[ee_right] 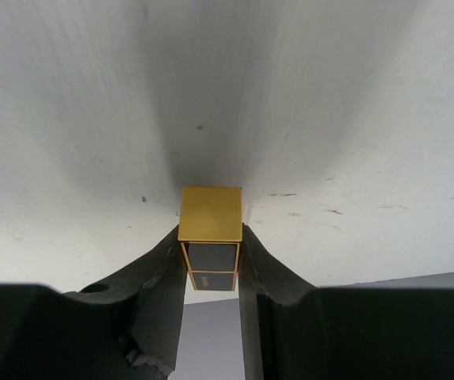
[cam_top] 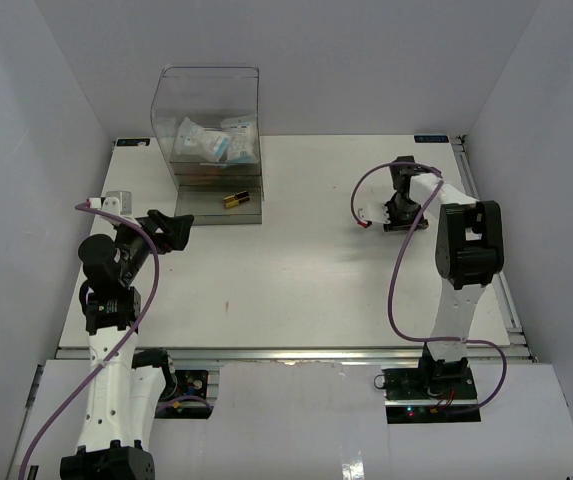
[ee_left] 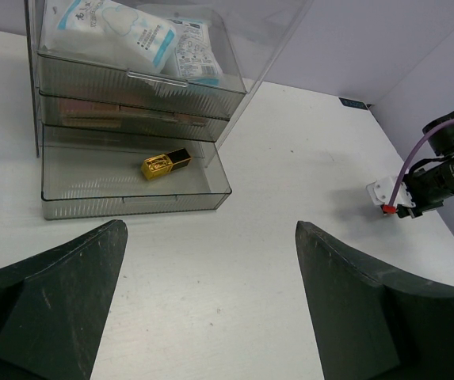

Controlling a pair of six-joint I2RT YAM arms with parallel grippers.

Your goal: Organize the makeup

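In the right wrist view a short gold and black tube (ee_right: 210,226) stands on end on the white table, and my right gripper (ee_right: 211,241) is shut on it, a finger pressed against each side. From above, that gripper (cam_top: 398,214) points down at the table's right rear. Another gold tube (ee_left: 165,165) lies in the pulled-out bottom drawer (ee_left: 76,202) of the clear box (cam_top: 209,100). Blue-white packets (ee_left: 123,36) fill the top tier, and pink-brown palettes (ee_left: 123,117) show in the middle drawer. My left gripper (ee_left: 211,237) hovers open and empty in front of the box.
The clear box stands at the table's back left, its bottom drawer (cam_top: 222,212) sticking out toward the front. Grey walls close in both sides and the back. The right arm's purple cable (cam_top: 398,270) loops over the right half of the table (cam_top: 296,280).
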